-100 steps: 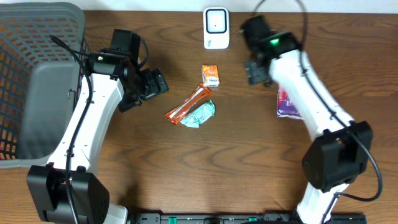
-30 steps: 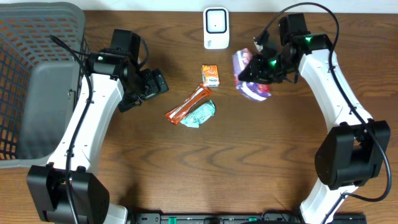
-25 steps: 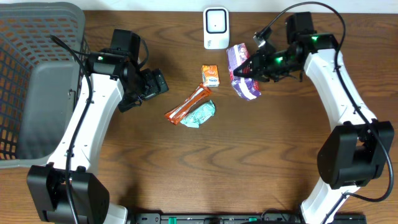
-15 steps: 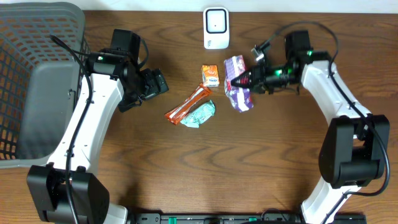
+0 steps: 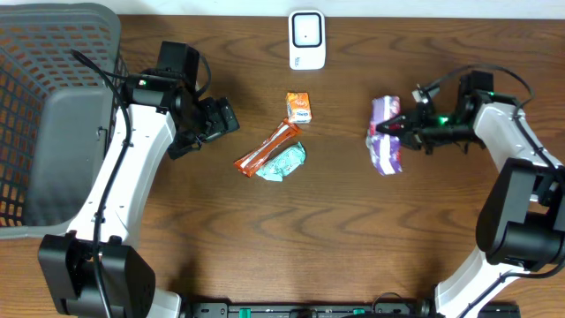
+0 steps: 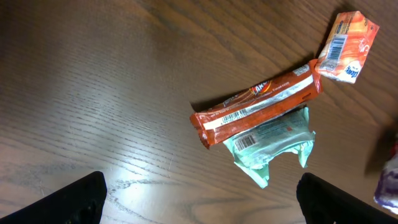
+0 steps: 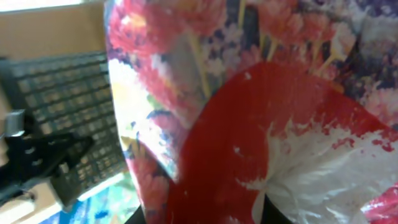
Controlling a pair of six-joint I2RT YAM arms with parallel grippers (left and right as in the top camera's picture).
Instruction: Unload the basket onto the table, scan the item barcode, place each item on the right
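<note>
1. Grey basket (image 5: 35,53): well out to the left of the left gripper.
2. Left gripper (image 5: 225,117): fingers spread wide, holding nothing.
3. Orange bar (image 5: 267,148) touching green pack (image 5: 282,162), small orange carton (image 5: 298,107) near them: all just ahead of the left fingers.
4. White scanner (image 5: 306,40): between the grippers, farther back.
5. Purple floral packet (image 5: 385,132): clamped at the tips of the right gripper (image 5: 402,129), well apart from the scanner.

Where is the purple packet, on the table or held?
Held: the right gripper is shut on the purple packet, filling its wrist view.
</note>
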